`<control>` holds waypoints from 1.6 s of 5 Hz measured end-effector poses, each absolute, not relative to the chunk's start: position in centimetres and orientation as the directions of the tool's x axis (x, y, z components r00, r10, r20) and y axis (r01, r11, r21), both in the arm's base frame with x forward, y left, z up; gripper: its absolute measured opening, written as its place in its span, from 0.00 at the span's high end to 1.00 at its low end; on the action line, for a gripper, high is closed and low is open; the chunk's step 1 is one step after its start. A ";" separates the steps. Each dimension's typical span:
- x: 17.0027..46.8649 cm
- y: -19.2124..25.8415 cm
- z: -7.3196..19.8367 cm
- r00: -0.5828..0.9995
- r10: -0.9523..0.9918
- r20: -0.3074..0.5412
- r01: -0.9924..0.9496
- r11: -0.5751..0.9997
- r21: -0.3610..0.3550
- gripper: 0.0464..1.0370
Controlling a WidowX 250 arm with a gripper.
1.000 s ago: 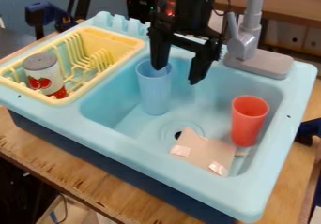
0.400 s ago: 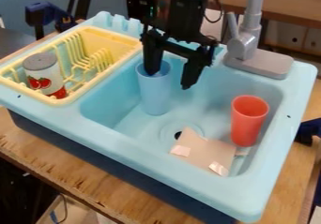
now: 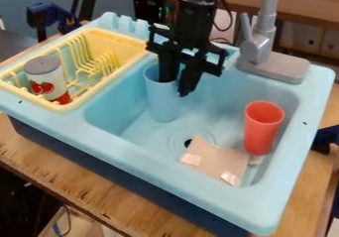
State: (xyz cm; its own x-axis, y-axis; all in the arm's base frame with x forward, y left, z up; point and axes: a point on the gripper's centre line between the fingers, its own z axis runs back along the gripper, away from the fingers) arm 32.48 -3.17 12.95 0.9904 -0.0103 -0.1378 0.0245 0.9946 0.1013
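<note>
The black gripper (image 3: 177, 86) hangs over the back left of the sink basin, shut on the right-hand wall of a light blue cup (image 3: 162, 101). One finger is inside the cup's mouth and the other is outside against its right side. The cup stands upright in the basin. A red cup (image 3: 262, 128) stands at the basin's right side. In front of it, a tan piece with shiny patches (image 3: 215, 160) lies beside the drain.
To the left, a yellow dish rack (image 3: 119, 38) holds a can with a grey lid (image 3: 46, 77). The grey faucet (image 3: 258, 47) rises at the back right. The light blue sink (image 3: 165, 176) sits on a wooden table (image 3: 79, 181).
The gripper has moved slightly down, and its fingers have come together from wide apart, closing on the blue cup's wall. The cups have not visibly moved.
</note>
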 end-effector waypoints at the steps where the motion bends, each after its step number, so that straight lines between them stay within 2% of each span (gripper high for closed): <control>1: 32.3 -3.1 12.9 0.989 -0.019 -0.149 0.034 0.994 0.103 0.89; 2: 32.1 -3.0 13.0 0.986 -0.039 -0.164 0.057 0.992 0.108 0.96; 3: 32.0 -3.0 13.6 0.986 -0.073 -0.151 0.089 0.991 0.102 0.97; 4: 30.6 -2.6 17.5 0.993 -0.102 -0.056 0.107 0.989 0.103 0.97; 5: 28.4 -2.9 17.9 0.988 -0.143 -0.050 0.146 0.988 0.056 0.97; 6: 26.8 -2.3 17.9 0.989 -0.122 -0.078 0.127 0.990 0.055 0.97; 8: 24.6 -2.7 14.8 0.972 -0.159 -0.171 0.160 0.987 -0.006 0.97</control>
State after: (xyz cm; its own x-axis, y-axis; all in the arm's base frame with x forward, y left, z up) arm 24.63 -2.68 14.80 0.9724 -0.1590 -0.1709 0.1604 0.9870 -0.0057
